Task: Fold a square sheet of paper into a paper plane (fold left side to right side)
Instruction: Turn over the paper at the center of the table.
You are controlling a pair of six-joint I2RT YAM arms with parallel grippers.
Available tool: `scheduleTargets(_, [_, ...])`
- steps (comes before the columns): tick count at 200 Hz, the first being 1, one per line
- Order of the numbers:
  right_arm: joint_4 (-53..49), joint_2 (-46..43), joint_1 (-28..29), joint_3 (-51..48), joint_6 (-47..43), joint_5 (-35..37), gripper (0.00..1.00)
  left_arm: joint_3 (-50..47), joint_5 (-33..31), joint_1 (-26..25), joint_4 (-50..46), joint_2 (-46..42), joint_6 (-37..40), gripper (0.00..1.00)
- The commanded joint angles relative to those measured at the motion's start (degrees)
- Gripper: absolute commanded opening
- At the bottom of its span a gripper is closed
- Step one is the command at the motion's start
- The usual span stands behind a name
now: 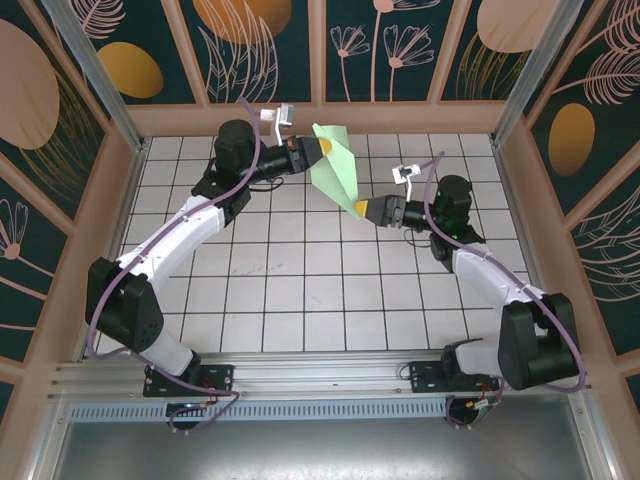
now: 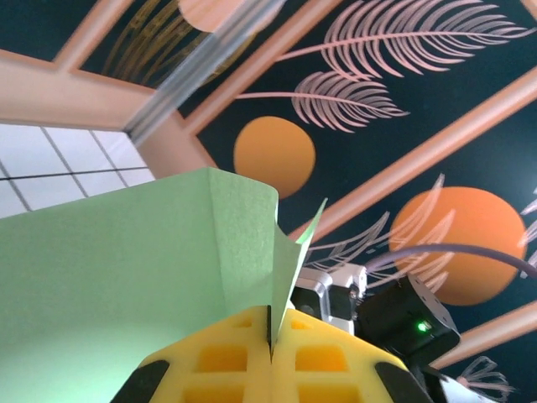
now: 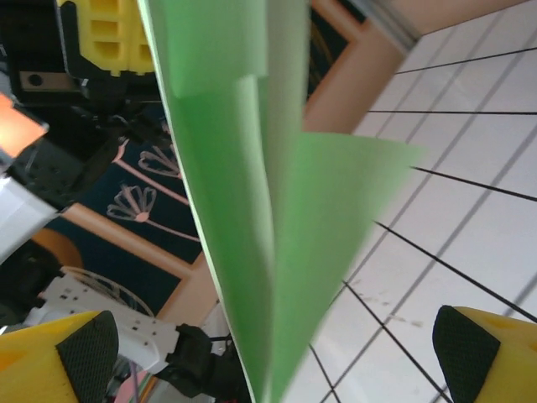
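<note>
The pale mint-green paper plane (image 1: 335, 168), a pointed creased dart with loose flaps, hangs in the air over the far middle of the table. My left gripper (image 1: 318, 150) is shut on its upper end; in the left wrist view the yellow pads (image 2: 235, 361) pinch a paper edge (image 2: 126, 269) between them. My right gripper (image 1: 360, 208) stands open at the plane's lower tip. In the right wrist view the plane (image 3: 252, 210) runs down between the wide-apart fingertips (image 3: 84, 344), touching neither. The left gripper's yellow pads (image 3: 117, 34) show at the top of that view.
A white grid-tiled table (image 1: 300, 290) lies beneath, ringed by a wooden rim (image 1: 110, 200) and dark floral wall panels (image 1: 400, 50). Both arm bases sit on the metal rail (image 1: 320, 375) at the near edge.
</note>
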Motion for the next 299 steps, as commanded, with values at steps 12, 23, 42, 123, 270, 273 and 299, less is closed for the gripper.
scheduleTargets(12, [7.7,4.3,1.4,6.5,3.3,-2.9,0.96,-0.5,5.2,0.2,5.5,-0.8,-3.4,0.00])
scheduleTargets(23, [7.7,5.6,1.6,8.5,3.6,-3.2,0.89,-1.1,5.6,0.2,6.2,-1.0,-3.9,0.00])
scheduleTargets(42, [7.0,6.6,1.7,10.6,3.2,-3.2,0.78,-2.2,5.9,0.2,6.4,-1.1,-4.1,0.00])
scheduleTargets(123, [-7.7,3.9,1.4,12.8,-6.7,1.0,0.20,-3.2,2.3,0.2,-0.4,-1.8,0.7,0.22])
scheduleTargets(270, [-87.1,29.6,35.3,45.4,-26.8,115.1,0.05,-19.6,-47.7,1.1,-23.4,-31.3,17.2,0.58])
scheduleTargets(273, [-87.7,30.5,35.8,45.7,-26.6,115.8,0.05,-19.6,-47.8,1.1,-23.5,-31.4,17.1,0.58])
scheduleTargets(299, [-90.3,38.1,38.9,46.5,-25.3,118.1,0.05,-19.9,-47.6,1.1,-23.3,-31.5,16.8,0.58])
